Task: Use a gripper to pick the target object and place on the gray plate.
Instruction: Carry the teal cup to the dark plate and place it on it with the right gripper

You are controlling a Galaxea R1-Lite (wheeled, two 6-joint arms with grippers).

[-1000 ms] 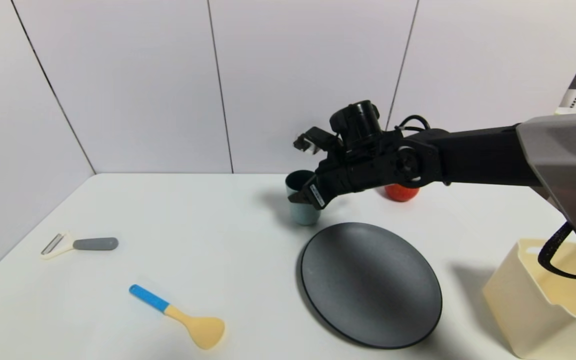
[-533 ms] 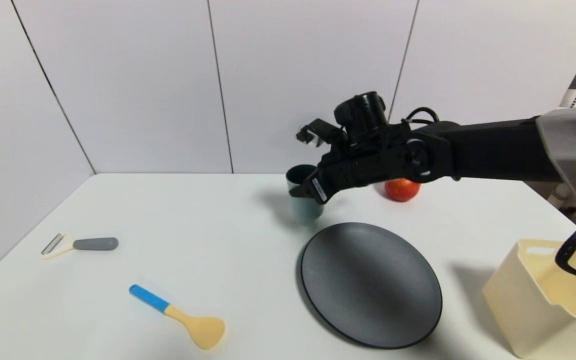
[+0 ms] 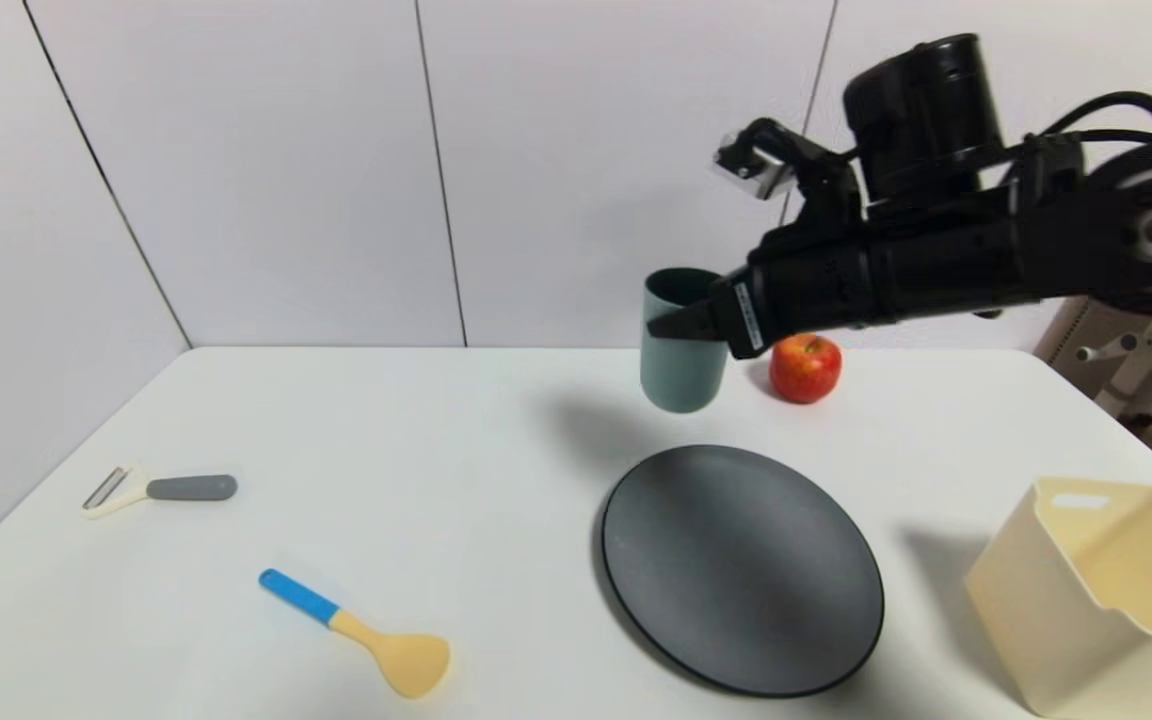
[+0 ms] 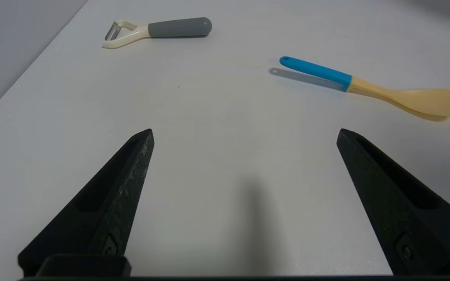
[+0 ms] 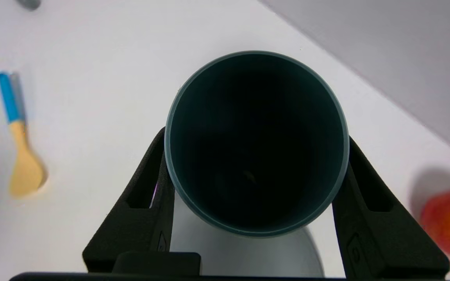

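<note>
Tumbler [image 3: 680, 345] clamped upright in right pincer [image 3: 681, 322], above table [image 3: 416, 440].

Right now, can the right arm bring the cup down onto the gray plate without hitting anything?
Probably yes. The right gripper holds the cup in the air, behind the plate. The plate is bare, and the apple sits off to the side.

The tumbler [image 3: 680, 350] is matte pale blue-green outside and dark teal inside. The right gripper [image 3: 681, 322] is black with a small white label. The plate [image 3: 742, 570] is dark gray, faintly speckled, with a thin black rim. The apple [image 3: 805, 368] is red with a yellowish blush. The spatula [image 3: 360, 634] has a blue handle and tan head; the peeler [image 3: 158, 489] is cream with a gray handle. The bin [image 3: 1106, 596] is cream; the table [image 3: 416, 470] is white.
</note>
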